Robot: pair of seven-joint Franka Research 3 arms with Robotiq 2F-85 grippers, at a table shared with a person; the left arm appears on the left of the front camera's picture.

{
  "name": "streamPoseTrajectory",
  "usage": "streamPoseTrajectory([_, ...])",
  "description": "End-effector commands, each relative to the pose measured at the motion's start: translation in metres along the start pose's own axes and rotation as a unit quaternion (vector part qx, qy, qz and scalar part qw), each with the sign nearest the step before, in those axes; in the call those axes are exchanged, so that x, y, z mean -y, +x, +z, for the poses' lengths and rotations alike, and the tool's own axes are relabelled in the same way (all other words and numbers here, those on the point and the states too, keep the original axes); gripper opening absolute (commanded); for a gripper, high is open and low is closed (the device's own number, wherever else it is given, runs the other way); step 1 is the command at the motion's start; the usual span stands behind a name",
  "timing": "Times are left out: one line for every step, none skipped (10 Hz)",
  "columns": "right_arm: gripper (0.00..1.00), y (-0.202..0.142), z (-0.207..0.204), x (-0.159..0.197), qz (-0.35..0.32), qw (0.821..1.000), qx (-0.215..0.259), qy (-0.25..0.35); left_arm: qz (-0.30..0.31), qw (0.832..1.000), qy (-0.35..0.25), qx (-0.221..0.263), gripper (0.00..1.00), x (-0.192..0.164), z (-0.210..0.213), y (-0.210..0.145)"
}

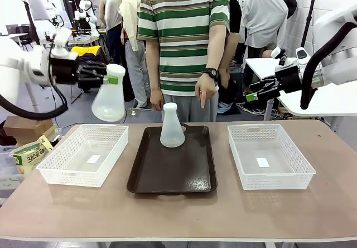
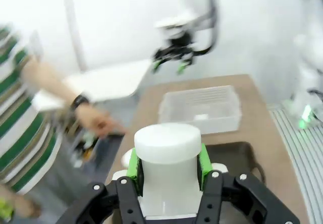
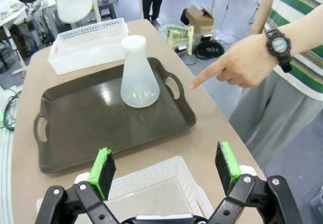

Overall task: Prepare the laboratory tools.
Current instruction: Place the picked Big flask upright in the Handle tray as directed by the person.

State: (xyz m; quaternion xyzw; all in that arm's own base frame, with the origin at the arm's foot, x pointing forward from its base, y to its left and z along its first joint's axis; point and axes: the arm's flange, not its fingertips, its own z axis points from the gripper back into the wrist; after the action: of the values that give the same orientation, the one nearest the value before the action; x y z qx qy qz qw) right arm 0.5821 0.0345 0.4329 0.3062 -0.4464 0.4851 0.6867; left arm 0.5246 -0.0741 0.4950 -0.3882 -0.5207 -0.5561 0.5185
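While a conical flask (image 1: 172,127) stands on the dark brown tray (image 1: 167,175) at the tan table's (image 1: 178,209) centre, white lattice baskets flank it at 9 and 3 o'clock. Left gripper (image 1: 111,80) clamps a second flask's (image 1: 109,100) neck; right gripper (image 3: 164,171) gapes. A person's hand (image 1: 205,89) points down; the crowded room behind blurs.

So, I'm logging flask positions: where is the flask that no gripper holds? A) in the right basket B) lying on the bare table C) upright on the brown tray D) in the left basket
C: the free flask stands upright on the brown tray, while the left gripper holds the other flask in the air.
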Motion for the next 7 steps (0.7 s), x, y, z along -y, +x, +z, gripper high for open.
streamPoseTrajectory([1.00, 0.001, 0.000, 0.001, -0.006, 1.000, -0.007, 0.000, 0.016, 0.992, -0.117, 0.046, 0.00, -0.012, -0.023, -0.021])
streamPoseTrajectory([1.00, 0.001, 0.000, 0.001, -0.006, 1.000, -0.007, 0.000, 0.058, 0.993, -0.101, -0.012, 0.00, -0.014, -0.032, -0.024])
streamPoseTrajectory([1.00, 0.001, 0.000, 0.001, -0.006, 1.000, -0.007, 0.000, 0.001, 0.997, -0.059, 0.042, 0.00, 0.005, -0.016, -0.019])
streamPoseTrajectory([1.00, 0.001, 0.000, 0.001, -0.006, 1.000, -0.007, 0.000, 0.001, 0.997, -0.059, 0.042, 0.00, 0.005, -0.016, -0.019])
streamPoseTrajectory([1.00, 0.001, 0.000, 0.001, -0.006, 1.000, -0.007, 0.000, 0.024, 0.994, -0.095, 0.042, 0.00, 0.004, -0.036, -0.038])
streamPoseTrajectory([1.00, 0.001, 0.000, 0.001, -0.006, 1.000, -0.007, 0.000, 0.012, 0.992, -0.115, 0.057, 0.00, 0.004, -0.050, -0.051])
streamPoseTrajectory([1.00, 0.001, 0.000, 0.001, -0.006, 1.000, -0.007, 0.000, -0.004, 0.986, -0.136, 0.093, 0.00, 0.006, -0.079, -0.060])
